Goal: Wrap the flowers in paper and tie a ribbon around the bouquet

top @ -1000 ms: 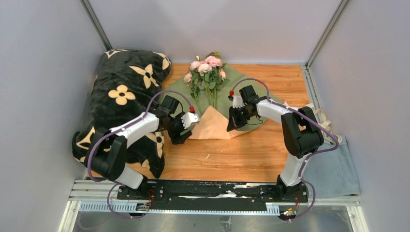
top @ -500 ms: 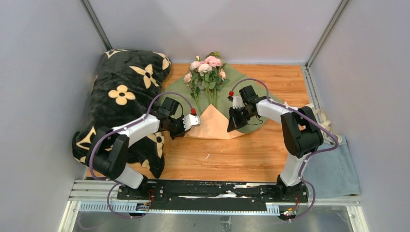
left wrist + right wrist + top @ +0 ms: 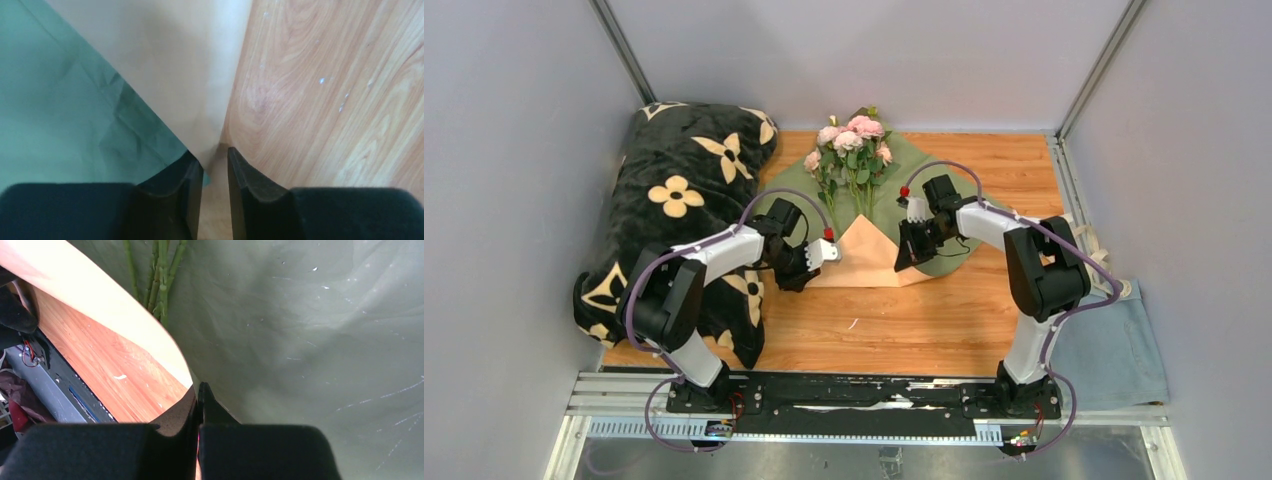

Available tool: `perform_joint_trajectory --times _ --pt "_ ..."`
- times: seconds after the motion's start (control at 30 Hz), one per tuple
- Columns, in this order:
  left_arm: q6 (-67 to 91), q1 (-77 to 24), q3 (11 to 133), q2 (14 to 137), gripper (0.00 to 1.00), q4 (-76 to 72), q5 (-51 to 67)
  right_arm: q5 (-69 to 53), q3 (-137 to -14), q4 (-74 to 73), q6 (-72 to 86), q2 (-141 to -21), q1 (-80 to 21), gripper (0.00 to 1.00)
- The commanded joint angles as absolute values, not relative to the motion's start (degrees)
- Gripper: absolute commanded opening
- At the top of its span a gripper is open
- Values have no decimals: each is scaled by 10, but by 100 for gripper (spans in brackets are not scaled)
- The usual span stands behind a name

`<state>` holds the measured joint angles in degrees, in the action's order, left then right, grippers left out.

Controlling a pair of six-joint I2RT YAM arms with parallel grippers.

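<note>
The flowers (image 3: 852,150) lie at the back on the paper (image 3: 924,170), pink heads away from me, with the stems (image 3: 162,285) running under a folded-up peach flap (image 3: 864,255). The paper's olive face (image 3: 300,315) is up. At the flap's left corner, my left gripper (image 3: 824,252) has its jaws a narrow gap apart, and the peach corner (image 3: 170,60) reaches into that gap (image 3: 215,157). My right gripper (image 3: 907,245) is shut on the flap's right edge (image 3: 199,390). A cream ribbon (image 3: 1088,236) shows partly behind the right arm.
A black blanket with cream flower shapes (image 3: 679,190) is heaped along the left side, under the left arm. A grey-blue cloth (image 3: 1114,350) hangs off the table's near right corner. Bare wood (image 3: 874,330) lies between the paper and the arm bases.
My left gripper came down at the flap's left corner, and its jaws went from wide to a narrow gap. The right gripper stayed shut on the paper, hardly moving.
</note>
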<state>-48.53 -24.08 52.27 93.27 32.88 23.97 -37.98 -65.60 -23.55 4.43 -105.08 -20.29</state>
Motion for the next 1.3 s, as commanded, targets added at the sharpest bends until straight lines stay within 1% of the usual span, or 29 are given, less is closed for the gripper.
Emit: perform_joint_trajectory --times 0.0,0.03,0.07,0.17,0.23,0.27,0.33,0.4,0.43,0.5,0.57,0.67,0.77,0.83,0.87,0.9,0.97,1.0,1.03,1.07,1.1,1.13,1.17,1.2,1.27 --pt "-462 -231 543 930 48 377 187 -388 -672 -247 31 -1067 -192 0" --pt "-449 -227 556 920 60 381 171 -389 -673 -250 31 -1069 -193 0" --pt "-437 -223 571 908 64 391 162 -391 -675 -252 30 -1069 -193 0" --pt "-416 -219 628 853 68 428 172 -394 -680 -256 29 -1071 -195 0" --pt "-394 -219 663 834 67 459 211 -392 -683 -262 29 -1074 -196 0" --pt "-376 -221 680 837 64 477 244 -389 -685 -263 29 -1074 -196 0" --pt "-340 -245 683 850 50 481 311 -384 -686 -265 29 -1076 -196 0" --pt "-322 -307 660 879 43 452 344 -383 -687 -266 32 -1080 -196 0" --pt "-317 -332 651 890 42 439 336 -383 -687 -266 32 -1081 -196 0" --pt "-281 -348 641 924 38 382 297 -379 -688 -268 33 -1082 -197 0" --pt "-202 -339 640 953 34 293 222 -370 -688 -271 33 -1079 -197 0" --pt "-130 -306 624 987 33 216 185 -359 -682 -271 32 -1068 -197 2" --pt "-122 -299 604 1005 32 202 178 -355 -683 -275 27 -1067 -197 8" --pt "-115 -299 595 1015 32 216 200 -347 -696 -294 20 -1070 -197 16" --pt "-109 -298 589 1020 32 223 207 -333 -711 -310 11 -1068 -197 22" --pt "-104 -299 586 1023 32 227 209 -308 -719 -328 8 -1066 -197 26" --pt "-94 -299 587 1036 31 240 201 -245 -741 -356 13 -1038 -197 37" --pt "-90 -299 589 1041 31 248 197 -199 -749 -369 21 -1018 -199 41" --pt "-86 -298 592 1046 30 254 192 -141 -758 -381 28 -997 -206 48" --pt "-82 -298 593 1047 30 257 188 -55 -763 -395 29 -976 -225 50" --pt "-78 -297 593 1048 29 257 183 35 -763 -405 26 -957 -255 50" --pt "-76 -297 593 1047 29 258 181 88 -759 -407 23 -940 -284 48" --pt "-74 -297 592 1045 29 259 181 84 -747 -396 26 -929 -309 40" --pt "-69 -296 592 1044 29 258 182 30 -727 -373 36 -922 -323 30" --pt "-59 -295 591 1040 28 255 185 -210 -667 -264 104 -930 -325 13"
